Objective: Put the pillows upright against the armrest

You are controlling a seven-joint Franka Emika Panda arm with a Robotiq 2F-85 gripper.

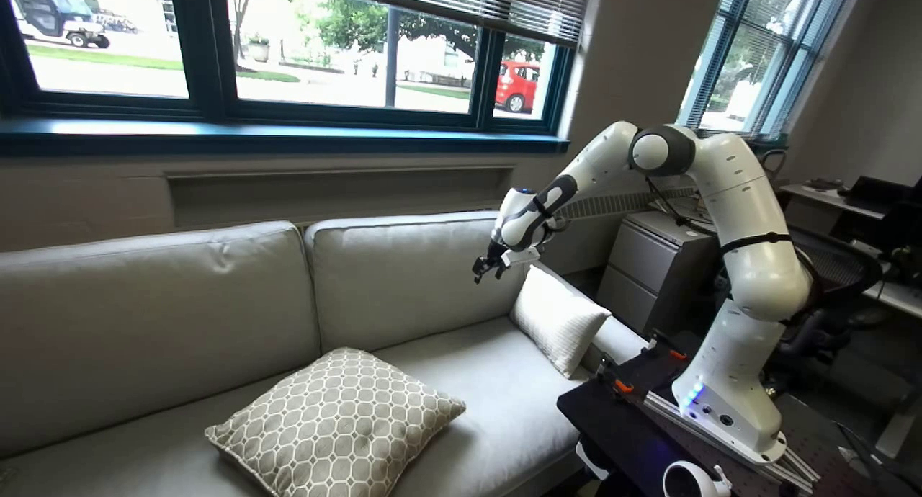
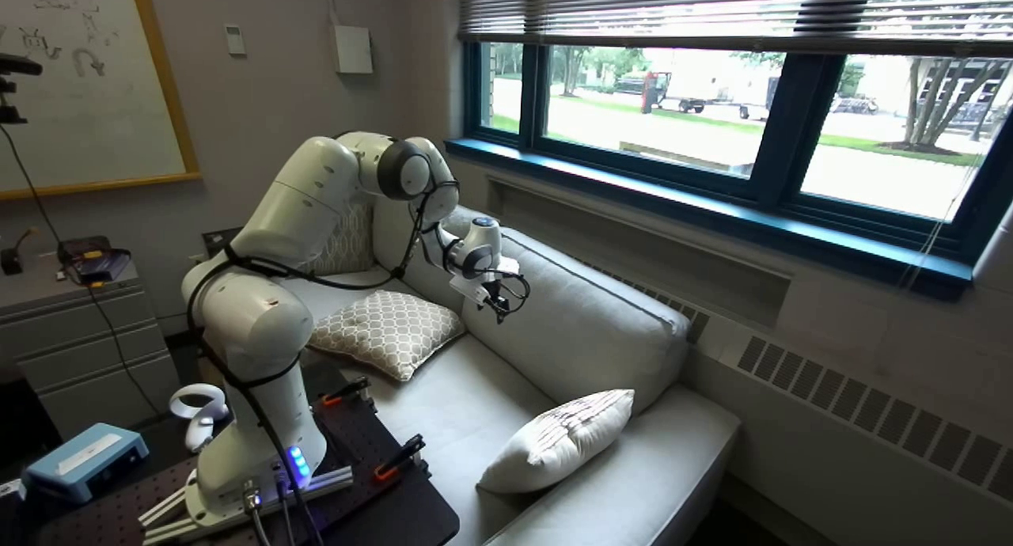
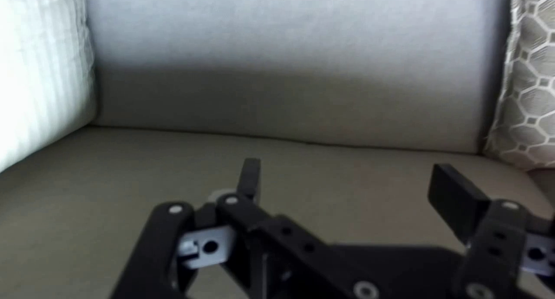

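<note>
I see the claw (image 1: 488, 271) hanging over the sofa (image 1: 410, 266), released, its fingers (image 3: 249, 177) spread wide. In both exterior views the white pillow (image 1: 558, 318) leans at a tilt beside the armrest (image 2: 641, 483) on the right, while the patterned pillow (image 1: 346, 421) lies on the seat (image 1: 468, 364), well apart from it, to the left.

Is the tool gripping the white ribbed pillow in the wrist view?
No, the tool stands open and empty, with the white ribbed pillow clear of it at the picture's left edge.
</note>
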